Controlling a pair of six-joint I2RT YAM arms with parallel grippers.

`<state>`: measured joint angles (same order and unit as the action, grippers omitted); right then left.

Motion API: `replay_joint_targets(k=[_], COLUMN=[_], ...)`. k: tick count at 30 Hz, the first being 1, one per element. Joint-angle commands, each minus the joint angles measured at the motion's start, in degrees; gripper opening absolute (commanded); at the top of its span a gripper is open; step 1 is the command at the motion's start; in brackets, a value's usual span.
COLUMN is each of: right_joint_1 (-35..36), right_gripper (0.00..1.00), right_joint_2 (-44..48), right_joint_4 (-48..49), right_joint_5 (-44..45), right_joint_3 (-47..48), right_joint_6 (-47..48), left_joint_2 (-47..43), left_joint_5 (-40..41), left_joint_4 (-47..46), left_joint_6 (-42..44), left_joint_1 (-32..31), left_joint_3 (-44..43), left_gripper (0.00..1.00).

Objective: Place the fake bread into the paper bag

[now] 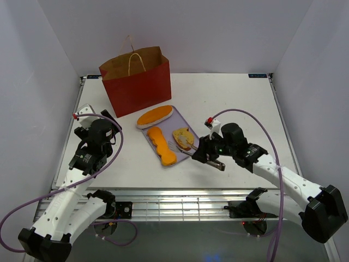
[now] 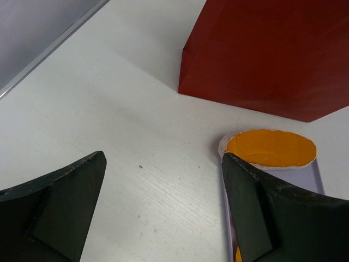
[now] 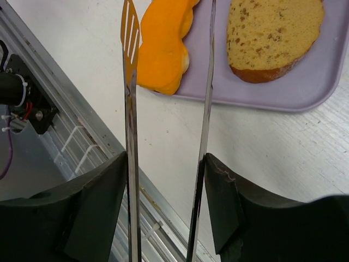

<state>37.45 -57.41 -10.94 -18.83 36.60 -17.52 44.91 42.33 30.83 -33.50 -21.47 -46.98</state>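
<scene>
Right gripper (image 3: 163, 177): nearest the right wrist camera, its two dark fingers (image 3: 95, 202) are clamped on the metal tongs (image 3: 130, 82), one tong arm pressed against each finger's inner face.
Metal tongs: the two arms stand apart and reach forward over the near edge of the lavender tray (image 3: 305, 87). The slotted blade lies over the edge of the wavy orange loaf (image 3: 163, 49). The other arm runs between that loaf and the brown-crusted slice (image 3: 272, 33). Whether either tip touches bread cannot be told.
Left gripper (image 2: 163, 164): fingers wide apart with nothing between them, high over the bare tabletop (image 2: 109, 109), pointing toward the bag.
Long orange loaf (image 1: 155, 115): lies across the far end of the tray, just in front of the bag, one end overhanging the tray's left edge.
Wavy orange loaf: lies lengthwise along the tray's left half, near end toward the arms.
Brown-crusted slice: lies flat on the tray's right half, beside the tong tips.
Paper bag (image 1: 139, 84): stands upright at the far left of the tabletop, red outside, brown inside, mouth open, thin loop handles (image 1: 136, 60) raised. All three bread pieces in view are outside it.
Lavender tray: flat on the tabletop, between the two grippers, angled toward the bag.
</scene>
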Motion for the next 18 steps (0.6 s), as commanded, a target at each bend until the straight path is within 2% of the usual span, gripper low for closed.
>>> replay_joint_targets(k=[1, 18], right_joint_1=[-0.19, -0.19], right_gripper=[0.63, 0.66], right_joint_2=[-2.7, -17.2], right_joint_4=[5.31, 7.33], right_joint_5=[-2.96, -3.93], right_joint_3=[0.4, 10.07], right_joint_6=[-0.32, 1.87], left_joint_2=[-0.78, -1.66], left_joint_5=[-0.93, -1.63], left_joint_4=[-0.86, -1.12], left_joint_6=[0.36, 0.36], left_joint_1=[0.38, 0.38], left_joint_3=[-1.09, -0.92], left_gripper=[0.98, 0.98])
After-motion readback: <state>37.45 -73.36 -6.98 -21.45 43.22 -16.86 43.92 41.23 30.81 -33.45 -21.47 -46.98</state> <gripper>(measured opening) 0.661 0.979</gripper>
